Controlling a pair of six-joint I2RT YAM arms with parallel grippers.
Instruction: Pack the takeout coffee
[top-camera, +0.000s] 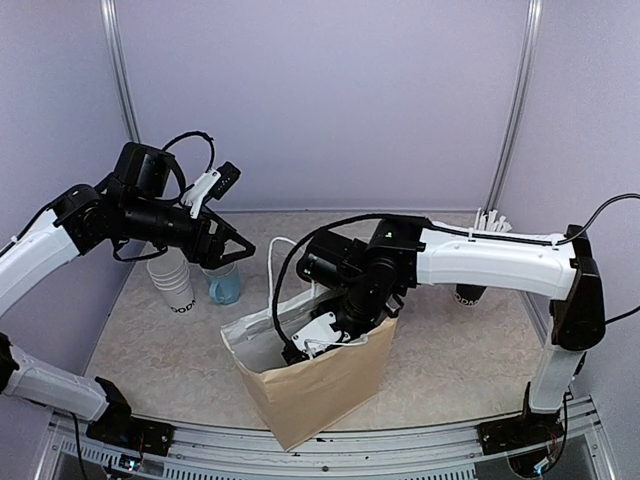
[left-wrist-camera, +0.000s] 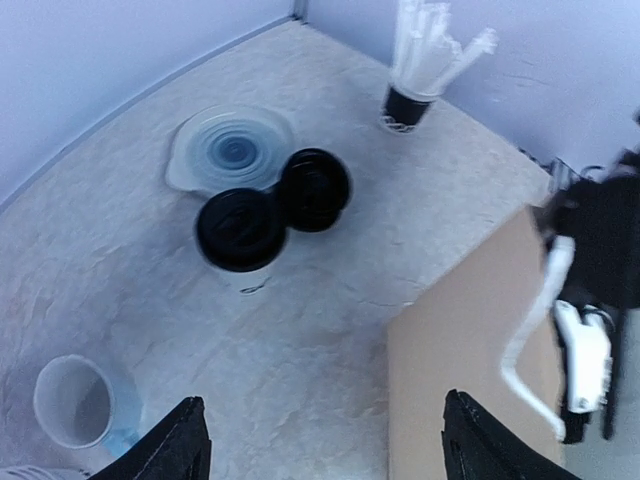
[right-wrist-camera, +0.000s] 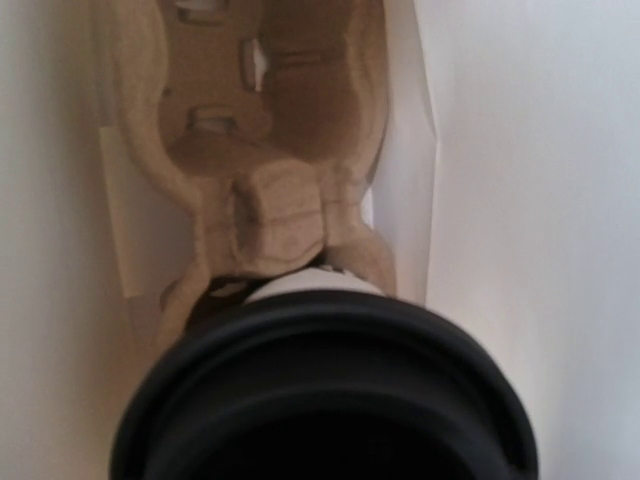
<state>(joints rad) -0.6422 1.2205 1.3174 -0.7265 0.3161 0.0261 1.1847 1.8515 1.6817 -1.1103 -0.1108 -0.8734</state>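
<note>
Only text I can make out: blurry black print, maybe "SODA", low on the stack of white paper cups (top-camera: 177, 283) near the table's (top-camera: 470, 350) left edge.

Top + L wrist cams share bag (top-camera: 320, 390) (R inside)

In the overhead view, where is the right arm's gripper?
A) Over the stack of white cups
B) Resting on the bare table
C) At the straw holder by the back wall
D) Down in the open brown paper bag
D: the right gripper reaches down through the mouth of the brown paper bag, and its wrist camera looks at a cardboard cup carrier inside.
</note>
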